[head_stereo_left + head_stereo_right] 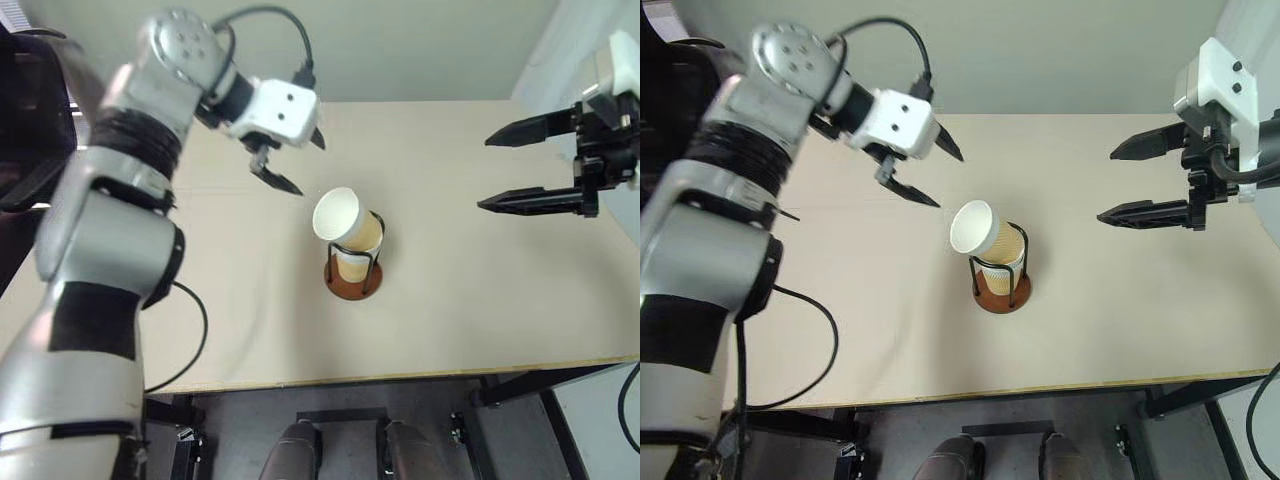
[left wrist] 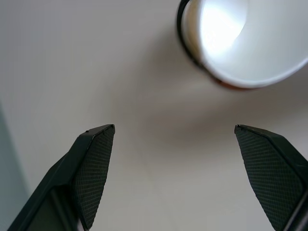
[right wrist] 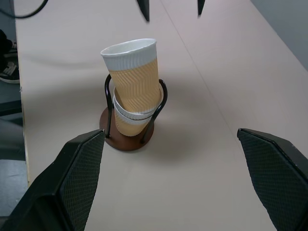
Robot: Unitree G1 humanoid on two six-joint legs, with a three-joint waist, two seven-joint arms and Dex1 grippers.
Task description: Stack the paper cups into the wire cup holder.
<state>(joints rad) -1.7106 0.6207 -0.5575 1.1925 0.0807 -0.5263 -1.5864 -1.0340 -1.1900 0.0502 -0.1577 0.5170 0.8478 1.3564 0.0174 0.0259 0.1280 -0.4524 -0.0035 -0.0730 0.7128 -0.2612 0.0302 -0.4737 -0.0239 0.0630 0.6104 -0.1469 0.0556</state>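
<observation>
The wire cup holder (image 1: 352, 285) stands mid-table on its round reddish-brown base, with black wire loops around the paper cups. A tan paper cup (image 3: 130, 118) sits in it, and a second cup (image 3: 132, 72) is nested into that one, leaning to one side with its white mouth (image 1: 336, 214) tipped up and left. My left gripper (image 1: 305, 165) hovers open and empty above the table, up and left of the cups. In the left wrist view the cup's white inside (image 2: 240, 38) lies beyond the spread fingers (image 2: 96, 163). My right gripper (image 1: 486, 172) hangs open and empty well to the right.
The beige table (image 1: 450, 320) has its front edge near me and its right edge under the right arm. A black cable (image 1: 190, 340) loops over the table's front left. A dark object (image 1: 35, 120) stands beyond the left edge.
</observation>
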